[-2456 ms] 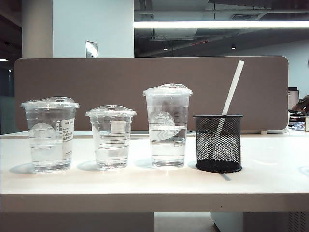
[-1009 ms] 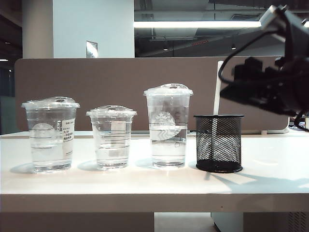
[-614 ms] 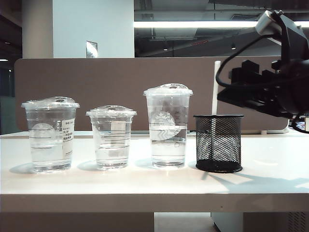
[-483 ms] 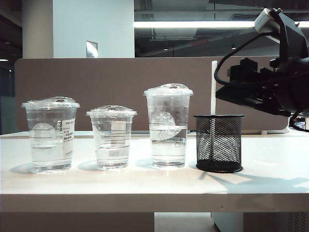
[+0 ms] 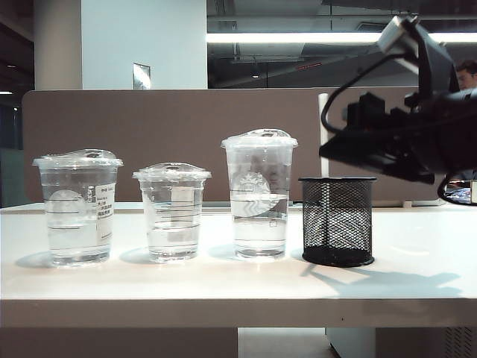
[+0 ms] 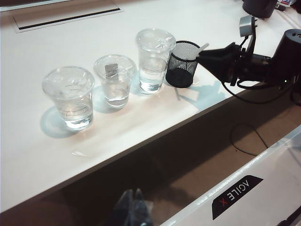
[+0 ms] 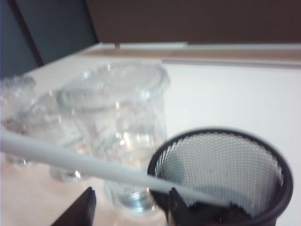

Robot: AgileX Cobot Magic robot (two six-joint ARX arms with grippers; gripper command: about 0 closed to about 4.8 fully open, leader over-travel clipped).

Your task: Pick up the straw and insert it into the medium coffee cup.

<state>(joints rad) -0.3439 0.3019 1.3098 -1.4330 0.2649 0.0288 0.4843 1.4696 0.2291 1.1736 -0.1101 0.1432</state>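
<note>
Left to right stand the medium cup (image 5: 77,206), a short cup (image 5: 172,211), a tall cup (image 5: 258,194) and the mesh holder (image 5: 337,220) with the straw (image 5: 323,134) upright inside. The left gripper (image 6: 130,208) hangs higher than the table top, its jaws seemingly together. The right gripper (image 7: 129,205) hovers at the holder, jaws parted astride the straw, not yet pinching. Closing off-centre could tip the holder or push the straw away.
</note>
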